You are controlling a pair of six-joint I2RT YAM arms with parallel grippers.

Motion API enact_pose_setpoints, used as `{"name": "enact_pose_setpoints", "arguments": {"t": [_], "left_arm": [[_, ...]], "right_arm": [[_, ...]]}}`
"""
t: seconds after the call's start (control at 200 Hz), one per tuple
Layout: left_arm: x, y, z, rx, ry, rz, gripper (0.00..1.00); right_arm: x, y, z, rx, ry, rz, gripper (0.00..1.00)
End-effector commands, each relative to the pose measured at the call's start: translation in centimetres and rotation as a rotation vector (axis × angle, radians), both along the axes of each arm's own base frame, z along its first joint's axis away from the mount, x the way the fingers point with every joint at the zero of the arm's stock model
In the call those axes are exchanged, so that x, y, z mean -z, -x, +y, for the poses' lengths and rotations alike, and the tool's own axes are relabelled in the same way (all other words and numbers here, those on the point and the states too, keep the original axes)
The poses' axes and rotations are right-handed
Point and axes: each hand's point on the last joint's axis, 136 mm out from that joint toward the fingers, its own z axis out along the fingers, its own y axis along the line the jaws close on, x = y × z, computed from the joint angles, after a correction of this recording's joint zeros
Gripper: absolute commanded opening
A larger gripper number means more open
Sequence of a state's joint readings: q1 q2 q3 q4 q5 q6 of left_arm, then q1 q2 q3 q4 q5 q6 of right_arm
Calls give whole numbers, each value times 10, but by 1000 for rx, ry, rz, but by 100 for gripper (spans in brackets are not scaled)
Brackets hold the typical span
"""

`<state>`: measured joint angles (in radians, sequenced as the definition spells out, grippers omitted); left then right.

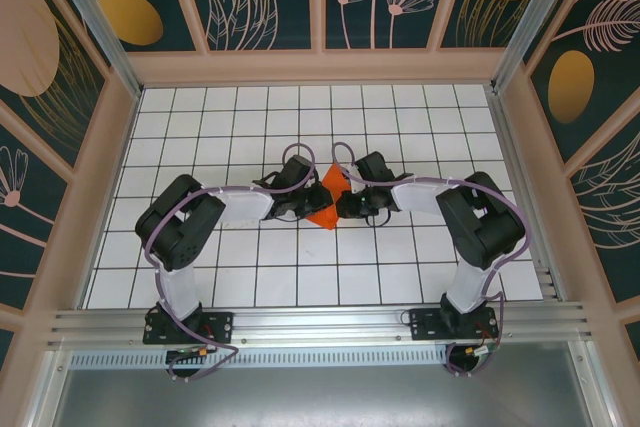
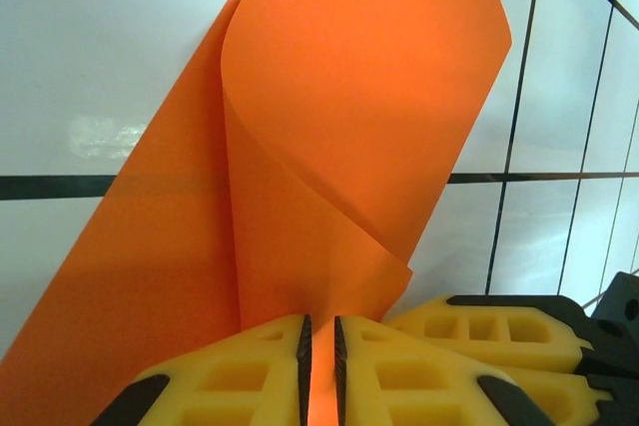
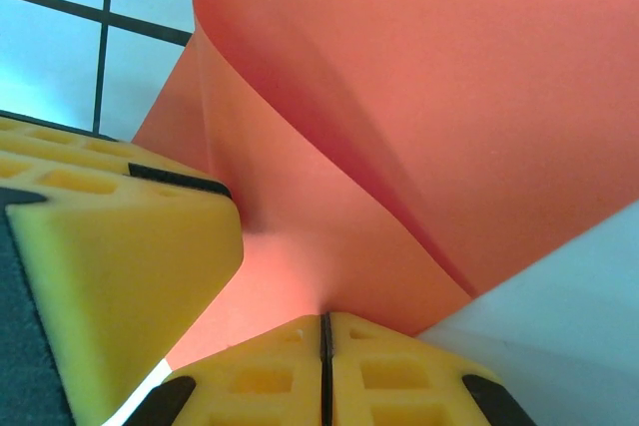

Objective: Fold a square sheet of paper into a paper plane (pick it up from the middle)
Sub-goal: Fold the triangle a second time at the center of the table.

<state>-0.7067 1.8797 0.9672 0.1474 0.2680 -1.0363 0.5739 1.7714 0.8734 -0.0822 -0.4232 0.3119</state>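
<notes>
both arms met over the middle of the white-tiled counter [image 1: 300,277], the left arm [image 1: 180,222] reaching in from one side and the right arm [image 1: 480,217] from the other, wrists nearly nose to nose. the square sheet of paper [image 1: 329,199] sat between the two sets of jaws, bright orange, part lifted and part lying on the tiles.

the left jaws were pressed almost together on the sheet [image 2: 349,97]: a sliver of orange showed in the slit between their yellow pads [image 2: 250,381]. ahead of them the paper rolled over on itself in a soft loop, uncreased, with one flap lying flat on the counter to their left. just to their right stood the pads of the right jaws [image 2: 499,331].

the right jaws were pinched tight on the same sheet [image 3: 449,127], their pads [image 3: 399,376] meeting on its edge. beyond them the paper swept up in a curved fold. a pad of the left jaws [image 3: 110,266] sat close on their left, against the paper.
</notes>
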Motion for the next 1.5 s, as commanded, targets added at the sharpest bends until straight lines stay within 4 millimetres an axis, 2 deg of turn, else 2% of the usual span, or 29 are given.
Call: {"name": "enact_pose_setpoints", "arguments": {"t": [0.0,0.34,0.55,0.866,1.266,1.496], "left_arm": [[7,-8,4,-14,-49,-7,18],[24,-7,18,-66,-129,33,18],[25,-11,26,-95,-169,32,18],[-5,-33,5,-19,-107,-62,21],[18,-34,14,-28,-134,-18,21],[24,-44,34,-65,-164,-24,21]], "right_arm": [[29,31,-24,-9,116,126,11],[35,31,-34,14,154,134,11],[34,29,-37,23,160,130,11],[36,29,-39,25,165,133,11],[36,30,-40,25,169,135,10],[38,29,-42,30,182,132,10]]}}
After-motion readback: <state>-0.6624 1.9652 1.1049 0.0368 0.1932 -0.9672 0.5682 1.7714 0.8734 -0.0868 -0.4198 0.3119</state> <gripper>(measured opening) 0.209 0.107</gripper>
